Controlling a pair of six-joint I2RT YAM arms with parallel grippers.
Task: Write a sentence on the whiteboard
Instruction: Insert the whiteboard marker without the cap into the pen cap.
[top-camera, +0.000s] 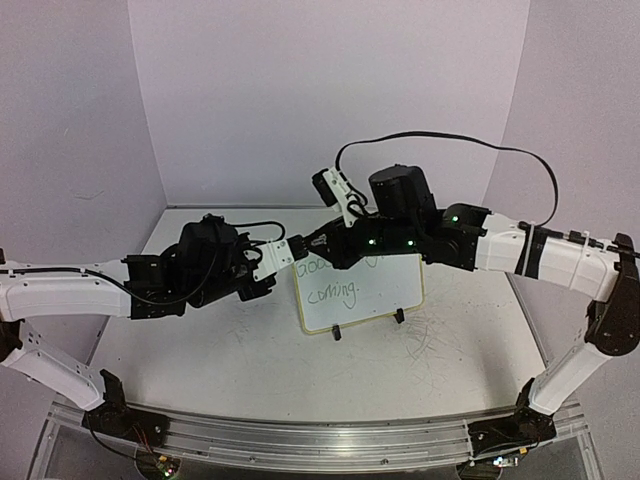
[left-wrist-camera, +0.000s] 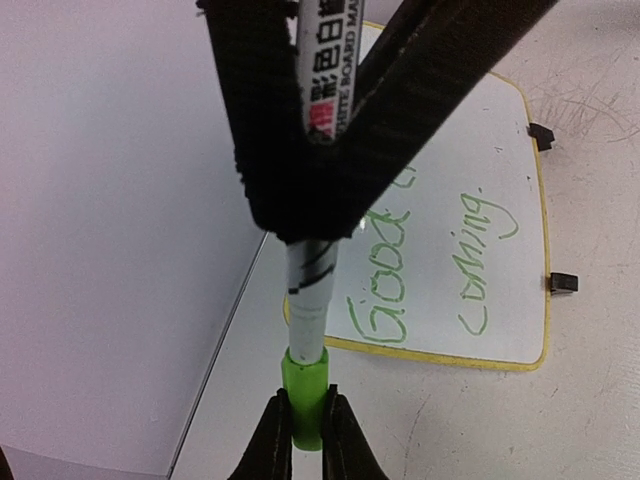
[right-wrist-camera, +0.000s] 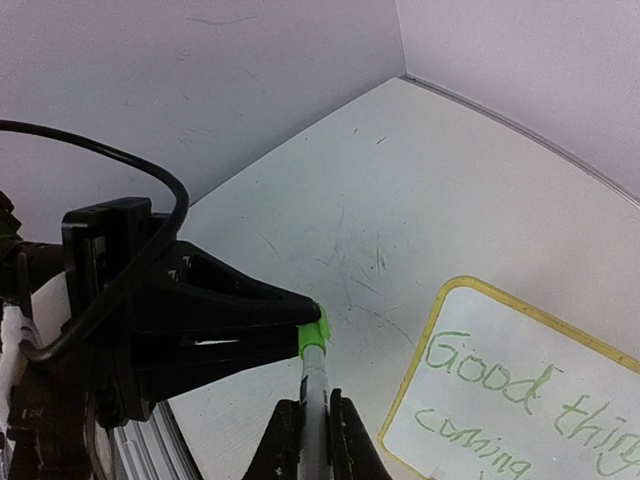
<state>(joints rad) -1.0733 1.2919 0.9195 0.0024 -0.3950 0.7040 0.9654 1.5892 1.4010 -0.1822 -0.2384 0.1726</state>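
left gripper: fingers pinched right down on the green cap, with hardly any gap between them.
right gripper: clamped tight round the marker barrel from the opposite side, so the two grippers meet nose to nose along the pen.
cap and barrel: the cap sits on the barrel's end, and no view shows the nib.
whiteboard: on the table, centre-right, with two black clip feet on its near edge. Both grippers hang just off its far-left corner.
sentence: green, in two lines on the board.
hidden from above: the right arm lies across the top line, so only its first letters and part of the last "g" peek out. "coming." below reads clean, and the marker is all but lost between the gripper noses.
hidden at left wrist: "Good" and "coming." are legible, but the right gripper's black fingers cover the rest of the top line.
cut off at right wrist: the frame edge chops the top line after "Good thin", the second line runs off the bottom, and the board's right part is out of shot.
flat or leaning: can't tell for the board.
edges: a pale yellow rim runs round the board, and lilac walls close the table at the back and both sides.
open room: scratched tabletop lies left of the board and in front of it, down to the metal rail, and a narrower strip lies to its right.
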